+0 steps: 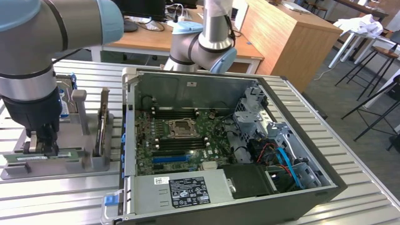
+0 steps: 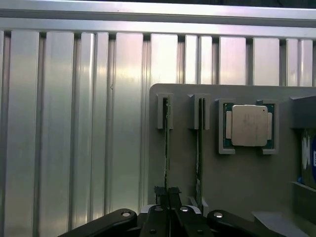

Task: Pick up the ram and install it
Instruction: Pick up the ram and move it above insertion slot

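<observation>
The ram is a thin green stick standing on edge in a slot of the grey holder. My gripper is shut on its upper edge, one dark finger on each side. In the exterior view the gripper reaches straight down onto the ram, which rests in the holder at the exterior view's left. The open computer case lies to the right of the holder, its green motherboard showing dark memory slots and a blue slot.
A second green stick stands in the neighbouring holder slot, close beside the held one. A silver square processor sits in a recess of the holder. Everything rests on a ribbed metal table. Desks and stools stand behind.
</observation>
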You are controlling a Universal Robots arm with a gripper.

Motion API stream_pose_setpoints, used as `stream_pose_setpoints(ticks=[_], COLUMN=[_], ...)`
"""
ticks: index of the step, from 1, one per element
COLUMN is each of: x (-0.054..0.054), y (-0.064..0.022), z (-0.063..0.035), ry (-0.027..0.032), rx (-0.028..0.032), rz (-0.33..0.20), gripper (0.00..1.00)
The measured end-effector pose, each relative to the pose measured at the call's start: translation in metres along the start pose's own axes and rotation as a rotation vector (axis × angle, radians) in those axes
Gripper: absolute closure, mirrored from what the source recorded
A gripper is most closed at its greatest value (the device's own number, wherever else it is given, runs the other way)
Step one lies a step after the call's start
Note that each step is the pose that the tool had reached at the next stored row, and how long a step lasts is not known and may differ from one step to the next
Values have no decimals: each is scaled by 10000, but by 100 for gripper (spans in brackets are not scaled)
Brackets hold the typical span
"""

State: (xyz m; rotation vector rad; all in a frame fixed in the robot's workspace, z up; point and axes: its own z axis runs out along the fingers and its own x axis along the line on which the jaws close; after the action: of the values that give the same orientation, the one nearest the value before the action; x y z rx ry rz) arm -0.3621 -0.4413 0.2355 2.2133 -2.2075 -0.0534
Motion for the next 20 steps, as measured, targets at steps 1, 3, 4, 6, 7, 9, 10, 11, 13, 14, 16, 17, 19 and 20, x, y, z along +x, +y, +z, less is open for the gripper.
stream_pose_setpoints(ticks=[1, 3, 4, 6, 7, 9, 10, 11, 13, 14, 16, 17, 19, 20], x=[-1, -1, -2, -3, -3, -4, -5, -5, -6, -6, -8, -8, -9, -10], y=[1, 3, 4, 4, 5, 6, 7, 8, 10, 12, 14, 15, 17, 18], z=[-38, -110, -143, -201, -233, -303, -339, -376, -453, -491, -569, -610, -689, -724], ry=[0, 0, 0, 0, 0, 0, -1, -1, 0, 0, -1, -1, 0, 0], rx=[0, 0, 0, 0, 0, 0, 1, 1, 0, -1, 1, 0, 0, 0], rz=[1, 0, 0, 0, 0, 0, 0, 0, 1, 0, 0, 0, 0, 0], gripper=[89, 89, 89, 89, 89, 89, 89, 89, 89, 89, 89, 89, 89, 89])
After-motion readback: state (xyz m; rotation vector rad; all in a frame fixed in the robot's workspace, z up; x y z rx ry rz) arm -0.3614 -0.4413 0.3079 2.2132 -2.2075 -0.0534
